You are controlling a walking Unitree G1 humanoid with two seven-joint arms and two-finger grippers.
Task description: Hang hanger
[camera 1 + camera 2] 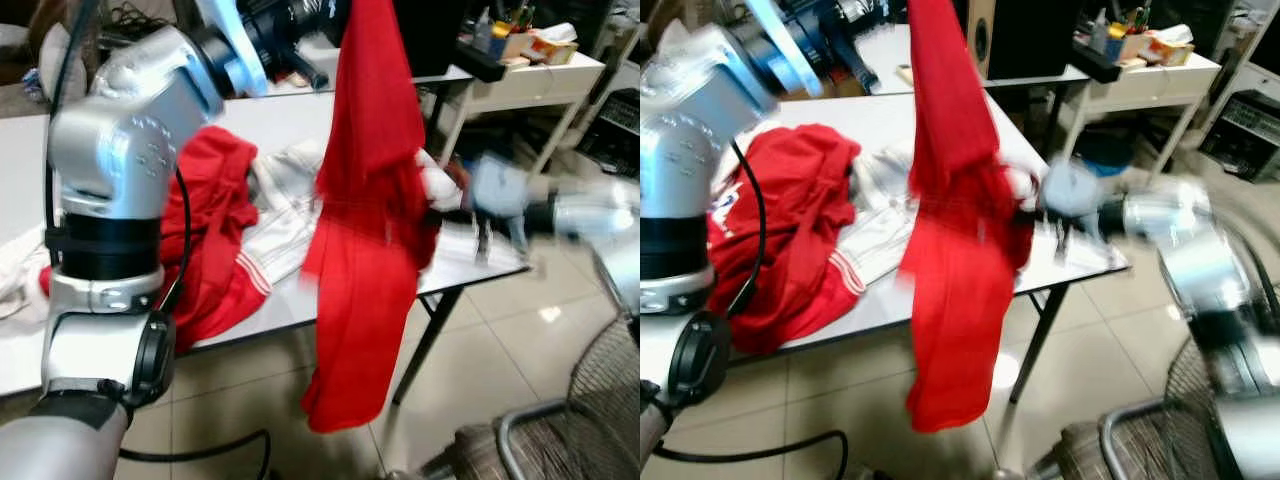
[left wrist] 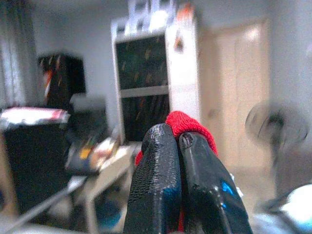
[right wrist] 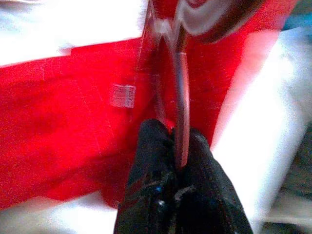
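A long red garment (image 1: 370,250) hangs in the air over the table's front edge, held up at its top. My left gripper (image 2: 178,141) is raised high and shut on a fold of this red cloth. My right arm (image 1: 560,210) comes in blurred from the right, its tip against the garment's middle. In the right wrist view my right gripper (image 3: 176,134) is shut on the thin curved rod of a hanger (image 3: 181,97), pressed close to the red fabric. The rest of the hanger is blurred or hidden by the cloth.
The white table (image 1: 470,265) carries a crumpled red jacket (image 1: 215,230) and a white garment (image 1: 285,215). A wire fan grille (image 1: 600,400) stands low at the right. Behind is a white side table (image 1: 530,85) with clutter. Tiled floor lies under the table.
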